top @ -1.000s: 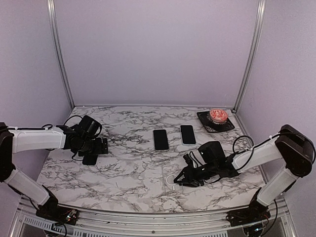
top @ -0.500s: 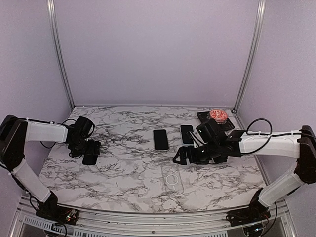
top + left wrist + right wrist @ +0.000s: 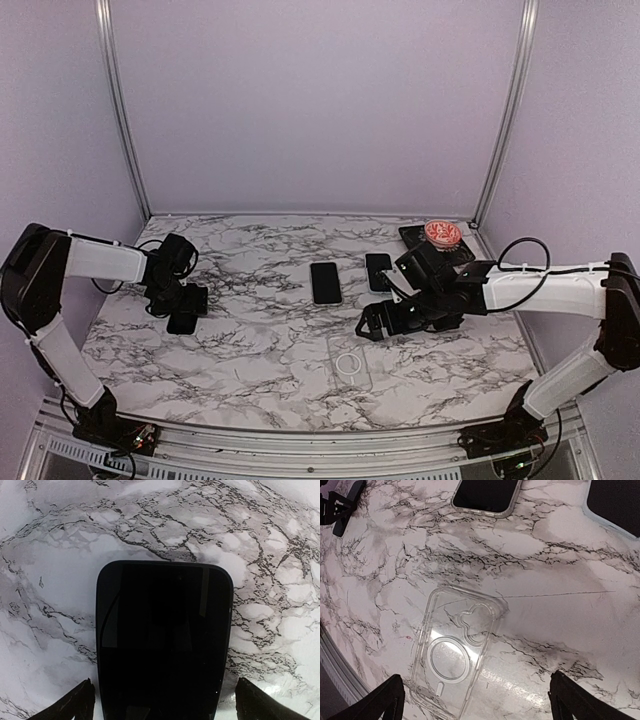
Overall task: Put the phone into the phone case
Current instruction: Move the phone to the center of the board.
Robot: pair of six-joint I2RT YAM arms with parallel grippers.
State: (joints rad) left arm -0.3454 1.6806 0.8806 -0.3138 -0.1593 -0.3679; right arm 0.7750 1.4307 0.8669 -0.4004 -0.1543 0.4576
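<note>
The white-and-grey marble tabletop [image 3: 270,340] carries everything. The left arm [image 3: 100,262] reaches in low from the left edge, and the right arm [image 3: 540,292] stretches across from the right.

The left pincer [image 3: 165,710] is spread wide. Its fingertips [image 3: 75,705] stand either side of a black slab phone [image 3: 165,640] without gripping it, and the phone lies flat at the left of the tabletop. The right pincer [image 3: 480,707] is also spread wide, holds nothing, and hangs just beyond a clear plastic phone case [image 3: 455,652].

That case lies flat near the front middle, well apart from the black slab phone. Its round ring shows through the plastic.

A black square tray [image 3: 420,252] sits at the far right corner. A dark phone in a clear shell [image 3: 325,283] and a second dark phone [image 3: 379,272] lie side by side mid-table. A small red-and-white bowl [image 3: 442,233] rests on the tray.
</note>
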